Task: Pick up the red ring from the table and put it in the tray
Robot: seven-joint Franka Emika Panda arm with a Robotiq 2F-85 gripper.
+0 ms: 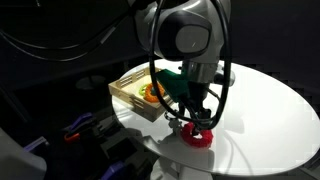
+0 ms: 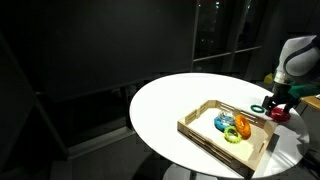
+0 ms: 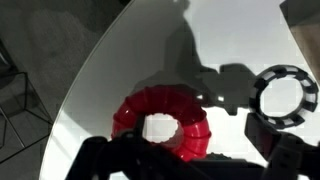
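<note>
Dark tool (image 1: 197, 123) straddles the chunky bright red ridged ring (image 3: 160, 125) on the round white tabletop (image 3: 130, 60), jaws wide, gripping nothing; tan slatted tray (image 2: 215, 143) lies left.

Dim room, dark panelled wall (image 2: 90, 50)

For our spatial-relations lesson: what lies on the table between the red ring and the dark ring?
Nothing. In the wrist view the table between the red ring and the dark ring is bare white top, crossed only by shadow.
</note>
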